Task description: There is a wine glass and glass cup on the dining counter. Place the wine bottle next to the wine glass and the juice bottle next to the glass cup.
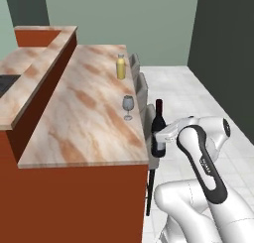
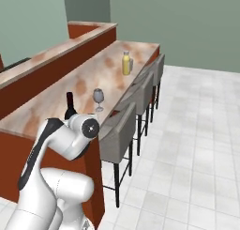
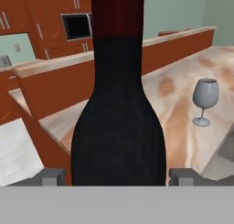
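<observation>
One hand point(image 3: 117, 176) grips wine bottle point(image 1: 158, 128), seemingly just off the dining counter point(image 1: 89, 113) edge.

Three grey upholstered bar stools point(image 2: 123, 130) on dark legs stand in a row along the table's outer edge, on a pale tiled floor point(image 2: 197, 144). Beyond the raised ledge, reddish-brown cabinets point(image 3: 50, 22) hold what looks like a dark built-in microwave point(image 3: 77, 26).

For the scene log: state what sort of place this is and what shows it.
Most likely a home kitchen with a bar-style dining counter. It has a marbled top, a row of grey bar stools along its side, and a wine glass on it. The hand view shows wooden cabinets with a built-in oven.
</observation>
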Controlling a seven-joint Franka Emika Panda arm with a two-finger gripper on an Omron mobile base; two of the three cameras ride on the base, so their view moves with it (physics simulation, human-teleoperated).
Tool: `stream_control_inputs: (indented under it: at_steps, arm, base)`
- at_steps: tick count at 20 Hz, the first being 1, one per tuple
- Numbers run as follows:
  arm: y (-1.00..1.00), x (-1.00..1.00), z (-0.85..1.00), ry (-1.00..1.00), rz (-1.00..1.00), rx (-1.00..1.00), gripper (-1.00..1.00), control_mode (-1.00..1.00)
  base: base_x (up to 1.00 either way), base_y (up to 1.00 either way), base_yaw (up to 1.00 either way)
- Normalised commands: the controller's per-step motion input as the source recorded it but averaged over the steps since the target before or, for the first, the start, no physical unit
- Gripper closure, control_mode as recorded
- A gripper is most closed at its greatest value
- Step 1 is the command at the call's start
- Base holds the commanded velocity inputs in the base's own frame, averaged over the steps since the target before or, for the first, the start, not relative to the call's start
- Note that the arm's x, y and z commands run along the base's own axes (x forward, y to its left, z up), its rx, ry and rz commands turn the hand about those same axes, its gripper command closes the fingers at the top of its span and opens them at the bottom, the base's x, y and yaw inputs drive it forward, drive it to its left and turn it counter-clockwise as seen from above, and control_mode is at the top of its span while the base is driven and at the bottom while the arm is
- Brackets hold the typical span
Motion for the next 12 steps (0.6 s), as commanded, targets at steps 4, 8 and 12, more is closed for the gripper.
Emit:
stream_control_inputs:
  at_steps: [4,8,12]
  arm:
    - [0.0,0.0,0.0,0.0,0.0,0.0,1.0,1.0]
    - [0.0,0.0,0.0,0.0,0.0,0.0,1.0,1.0]
    - [0.0,0.0,0.0,0.0,0.0,0.0,1.0,1.0]
  base:
    - [0.34,0.21,-0.04]
    - [0.22,0.09,0.0]
    - [0.47,0.05,0.0]
